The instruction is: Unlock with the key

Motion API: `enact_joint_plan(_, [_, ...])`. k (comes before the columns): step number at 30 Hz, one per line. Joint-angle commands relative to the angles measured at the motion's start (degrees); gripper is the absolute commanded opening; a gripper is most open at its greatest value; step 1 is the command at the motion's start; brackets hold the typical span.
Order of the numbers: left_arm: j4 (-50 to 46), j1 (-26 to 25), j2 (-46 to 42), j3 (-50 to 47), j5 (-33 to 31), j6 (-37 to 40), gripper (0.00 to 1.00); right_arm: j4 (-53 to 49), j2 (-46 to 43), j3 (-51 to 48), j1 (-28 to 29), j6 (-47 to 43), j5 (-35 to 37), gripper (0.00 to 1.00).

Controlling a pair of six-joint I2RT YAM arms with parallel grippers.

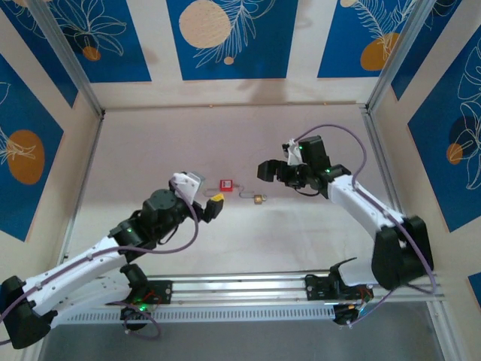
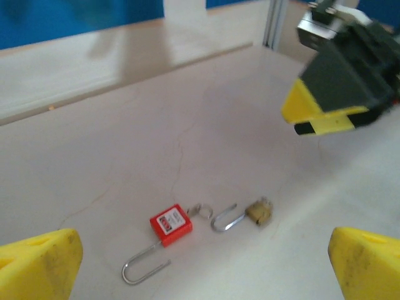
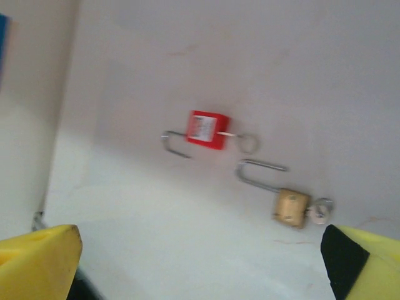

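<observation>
Standing wide apart and empty, the yellow fingers (image 2: 44, 262) of the left gripper (image 2: 205, 259) frame the table ahead. The right gripper (image 3: 200, 259) is spread just as wide and holds nothing. Between them lies the key (image 3: 320, 211), a silver speck touching the base of the brass padlock (image 3: 290, 207), just beside the red padlock (image 3: 206, 129). Whether it sits in the keyway I cannot tell. It looks light, stiff and slick, so pinching its flat head squarely seems best. Both arms reach inward, forearms low, wrists tilted down at the locks.
</observation>
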Motion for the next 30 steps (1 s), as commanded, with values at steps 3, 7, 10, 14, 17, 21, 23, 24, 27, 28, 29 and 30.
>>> enact_joint_plan(3, [-10.48, -0.27, 0.32, 7.45, -2.37, -6.11, 1.00, -5.12, -13.76, 0.56, 6.99, -6.17, 10.01, 0.99])
enact_joint_plan(7, [-20.47, -0.26, 2.35, 11.53, -6.98, -6.93, 1.00, -10.61, -19.02, 1.29, 11.69, -2.01, 25.07, 0.99])
enact_joint_plan(10, [-22.99, -0.21, 2.10, 12.09, -7.71, -6.38, 1.00, -11.25, -21.97, 2.25, 12.75, -2.70, 28.21, 0.99])
enact_joint_plan(14, [-14.41, -0.30, -1.23, 6.79, 3.96, 2.31, 1.00, -10.16, -25.95, 4.40, 18.26, -9.91, 28.09, 0.99])
enact_joint_plan(17, [-5.72, -0.26, -5.43, 0.16, 5.88, 6.52, 1.00, -3.27, -28.91, 0.54, 20.67, -16.12, 28.69, 0.99])
enact_joint_plan(21, [6.67, -0.25, -9.51, -9.47, 2.40, 18.18, 1.00, 7.21, -28.38, -9.29, 19.23, -11.91, 39.03, 0.99])
enact_joint_plan(23, [11.24, -0.22, -9.49, -12.61, -1.26, 21.60, 1.00, 14.14, -28.16, -14.07, 17.47, -13.88, 35.83, 0.99])
enact_joint_plan(24, [13.27, -0.23, -9.23, -13.69, -3.77, 22.51, 1.00, 17.55, -28.33, -16.30, 16.55, -13.70, 35.24, 0.99])
enact_joint_plan(27, [20.63, -0.26, -7.53, -16.41, -9.70, 26.27, 1.00, 25.68, -28.35, -21.23, 14.39, -18.54, 31.86, 0.99])
enact_joint_plan(28, [23.11, -0.11, -6.84, -17.05, -10.56, 28.28, 1.00, 26.97, -28.18, -22.10, 13.93, -19.40, 31.96, 0.99])
enact_joint_plan(29, [26.67, -0.05, -5.64, -18.22, -12.13, 30.25, 1.00, 27.89, -28.21, -22.62, 13.35, -20.44, 31.68, 0.99])
enact_joint_plan(30, [31.12, 0.25, -4.09, -19.55, -13.85, 32.00, 1.00, 28.00, -28.26, -22.91, 12.79, -20.59, 31.73, 0.99])
